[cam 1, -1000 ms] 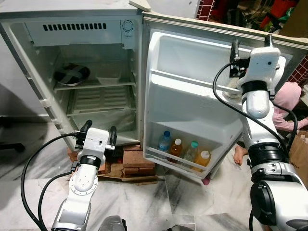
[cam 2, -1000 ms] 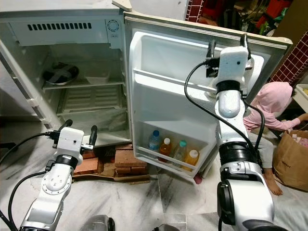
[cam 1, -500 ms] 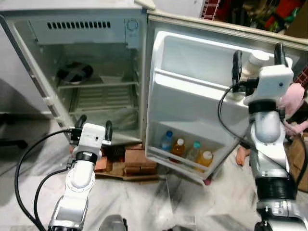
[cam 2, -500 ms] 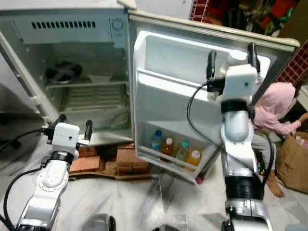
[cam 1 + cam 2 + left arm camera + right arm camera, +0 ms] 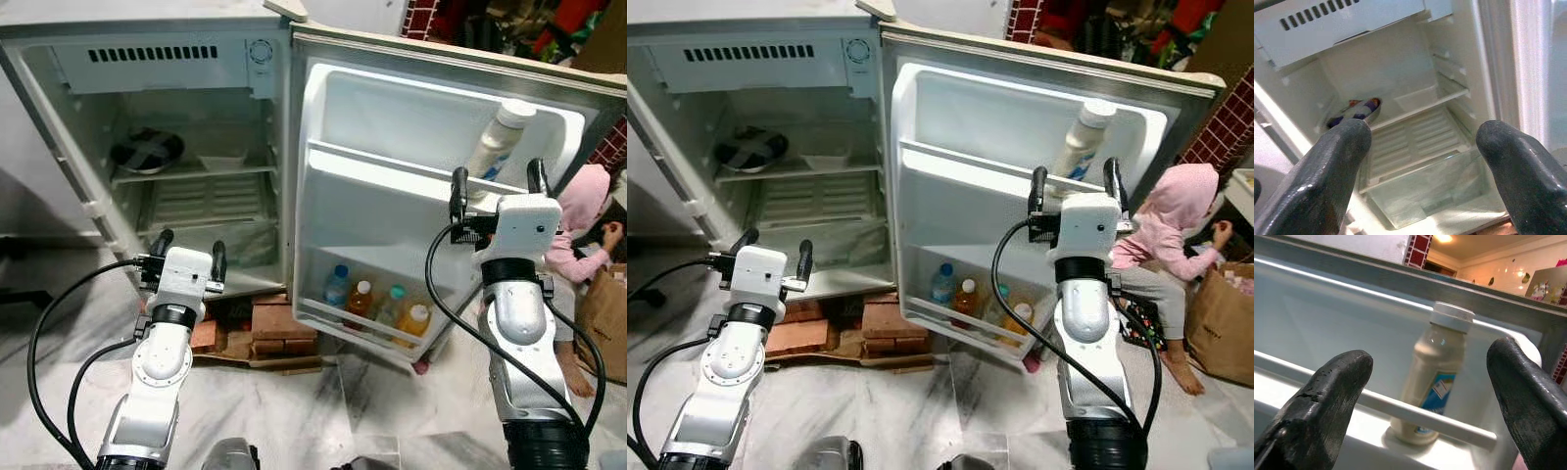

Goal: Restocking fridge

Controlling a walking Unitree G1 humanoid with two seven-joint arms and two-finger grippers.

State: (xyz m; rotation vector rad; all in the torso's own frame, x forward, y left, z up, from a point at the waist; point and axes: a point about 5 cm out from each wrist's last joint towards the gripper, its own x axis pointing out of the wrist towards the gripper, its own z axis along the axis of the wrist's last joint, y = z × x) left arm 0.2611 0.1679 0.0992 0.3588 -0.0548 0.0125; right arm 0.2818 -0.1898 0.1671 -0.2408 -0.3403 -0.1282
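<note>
A white bottle (image 5: pixel 500 137) with a blue label stands upright on the upper shelf of the open fridge door (image 5: pixel 392 108); the right wrist view shows this bottle (image 5: pixel 1437 377) behind the shelf rail. My right gripper (image 5: pixel 497 179) is open and empty, held just below and in front of the bottle. Several drink bottles (image 5: pixel 377 299) stand in the bottom door shelf. My left gripper (image 5: pixel 189 245) is open with nothing in it, low in front of the fridge's main compartment (image 5: pixel 196 196).
A dark bowl (image 5: pixel 145 150) sits on the fridge's upper shelf, above a clear drawer (image 5: pixel 1435 186). Bricks (image 5: pixel 279 328) lie under the fridge. A person in pink (image 5: pixel 588 206) crouches behind the door beside a paper bag (image 5: pixel 602 313).
My right gripper has let go of the white bottle and dropped down and back from the upper door shelf, leaving it standing there. The left arm has barely moved.
</note>
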